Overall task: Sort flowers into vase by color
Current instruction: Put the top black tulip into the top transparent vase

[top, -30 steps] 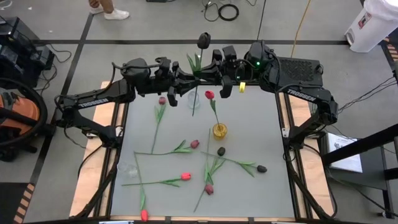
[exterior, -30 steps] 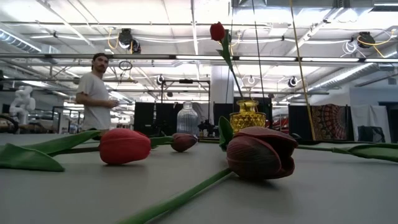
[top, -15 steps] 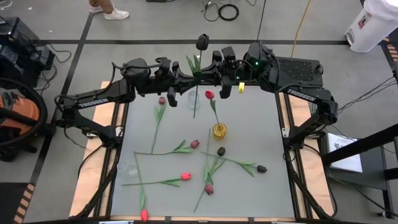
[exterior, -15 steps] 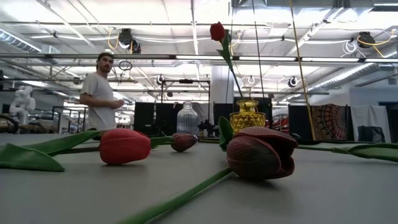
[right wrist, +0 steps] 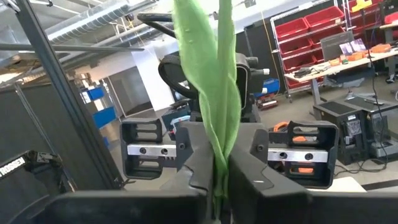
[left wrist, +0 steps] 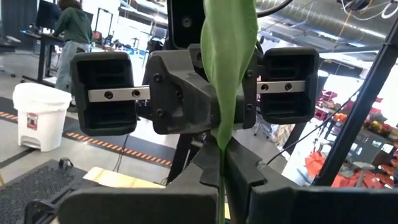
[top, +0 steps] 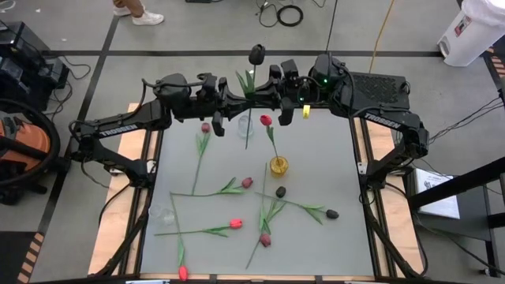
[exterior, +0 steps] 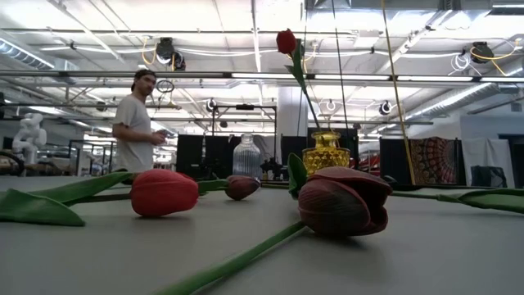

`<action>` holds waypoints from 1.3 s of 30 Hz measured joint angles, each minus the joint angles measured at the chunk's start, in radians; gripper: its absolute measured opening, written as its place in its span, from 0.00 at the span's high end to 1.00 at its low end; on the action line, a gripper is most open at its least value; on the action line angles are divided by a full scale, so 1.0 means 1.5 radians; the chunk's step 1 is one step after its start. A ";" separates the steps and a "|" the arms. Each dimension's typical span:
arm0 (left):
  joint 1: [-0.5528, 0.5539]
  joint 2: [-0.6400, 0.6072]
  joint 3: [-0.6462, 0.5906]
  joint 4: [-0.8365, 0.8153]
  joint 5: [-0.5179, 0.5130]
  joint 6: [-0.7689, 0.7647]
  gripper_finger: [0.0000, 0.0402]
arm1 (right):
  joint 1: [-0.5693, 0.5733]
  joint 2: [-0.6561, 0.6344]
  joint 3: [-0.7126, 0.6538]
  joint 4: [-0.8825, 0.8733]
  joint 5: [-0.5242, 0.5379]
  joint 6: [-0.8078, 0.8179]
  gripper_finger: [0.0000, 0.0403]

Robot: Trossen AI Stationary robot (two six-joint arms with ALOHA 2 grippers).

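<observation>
Above the table's far edge, a black tulip (top: 257, 53) with a long green stem and leaves is held between both grippers. My left gripper (top: 239, 98) comes from the left and my right gripper (top: 265, 93) from the right. Both are shut on the tulip and face each other. The stem's lower end hangs over a clear glass vase (top: 245, 126). A yellow vase (top: 278, 166) holds one red tulip (top: 266, 120). Several loose tulips lie flat on the table, among them a red one (top: 235, 224) and a black one (top: 332, 213). My left gripper pinches the black tulip's bare stem (left wrist: 221, 180) between its two fingers, just under a broad leaf (left wrist: 229, 62). The fingers reach in level from the table's left, across the stem. The tulip stands roughly upright, lifted clear of the table. My right gripper pinches the same tulip where the leaf bases wrap the stem (right wrist: 218, 155), with one finger on each side. It comes in level from the table's right, across the stem. The leaves (right wrist: 208, 68) rise above the fingers.
In the low view a red tulip head (exterior: 164, 192) and a maroon one (exterior: 344, 201) lie close to the camera. The clear vase (exterior: 246, 156) and yellow vase (exterior: 326, 152) stand behind them. A small clear glass item (top: 162, 213) sits near the left edge. A person (exterior: 135, 123) stands behind the table.
Arms and flowers stand as before. My left gripper has closed on the tulip, and the person in the room behind the table has walked a little to the right.
</observation>
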 joint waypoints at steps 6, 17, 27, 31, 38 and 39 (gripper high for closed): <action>0.000 0.000 0.000 -0.002 0.000 0.001 0.99 | 0.000 0.000 0.000 0.000 0.000 -0.005 0.78; 0.032 -0.001 -0.001 -0.036 -0.007 0.022 0.99 | -0.003 -0.004 0.000 -0.038 0.009 0.000 0.56; 0.055 -0.001 -0.001 -0.034 -0.014 0.053 0.99 | -0.034 -0.038 -0.001 -0.094 0.069 -0.046 0.54; 0.064 -0.001 -0.001 -0.035 -0.040 0.076 0.99 | -0.058 -0.065 0.000 -0.144 0.084 -0.067 0.54; 0.071 0.001 -0.001 -0.028 -0.078 0.182 0.99 | -0.084 -0.125 0.000 -0.247 0.086 -0.112 0.53; 0.071 0.003 -0.001 -0.019 -0.078 0.192 0.99 | -0.087 -0.135 0.000 -0.262 0.087 -0.118 0.53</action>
